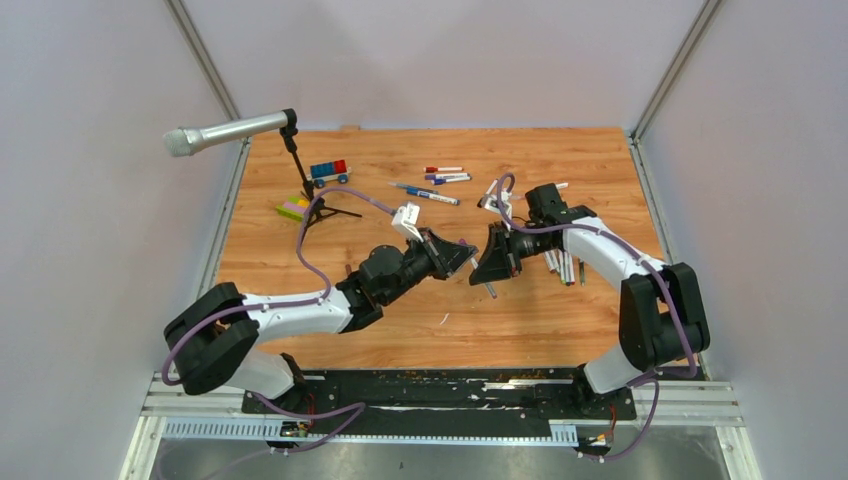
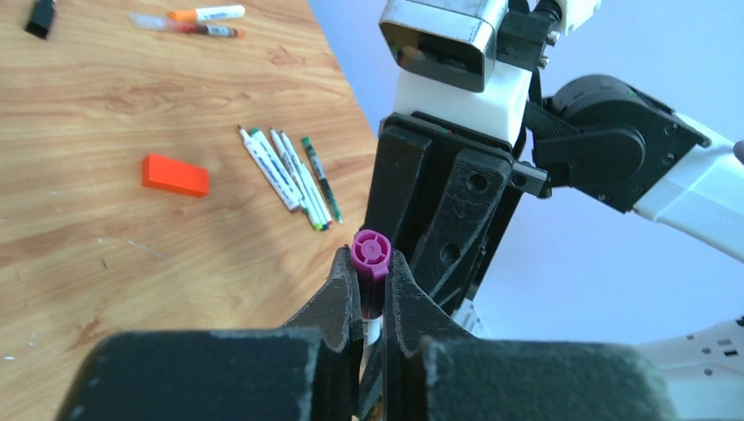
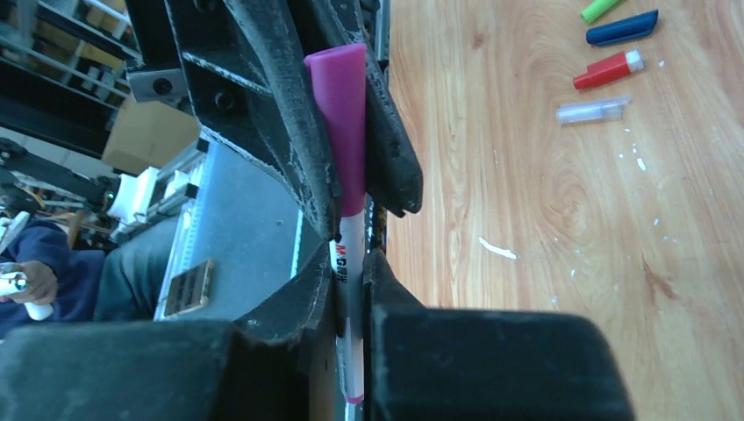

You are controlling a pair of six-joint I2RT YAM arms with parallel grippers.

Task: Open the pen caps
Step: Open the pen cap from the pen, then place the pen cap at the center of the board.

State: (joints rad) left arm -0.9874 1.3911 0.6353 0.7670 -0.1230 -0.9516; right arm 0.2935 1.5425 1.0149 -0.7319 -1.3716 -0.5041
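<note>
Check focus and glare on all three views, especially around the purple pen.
Top external: even light, soft shadows, no glare on the table. Left wrist: purple cap sharp, left fingers blur toward the bottom edge. Right wrist: pen barrel sharp, right fingers soft.

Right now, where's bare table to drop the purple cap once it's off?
Best: near strip of table between the two arms and front edge. Also the back-right corner behind the right arm. Crowded: loose pens rear centre, pen row under the right arm, bricks and tripod back left.
</note>
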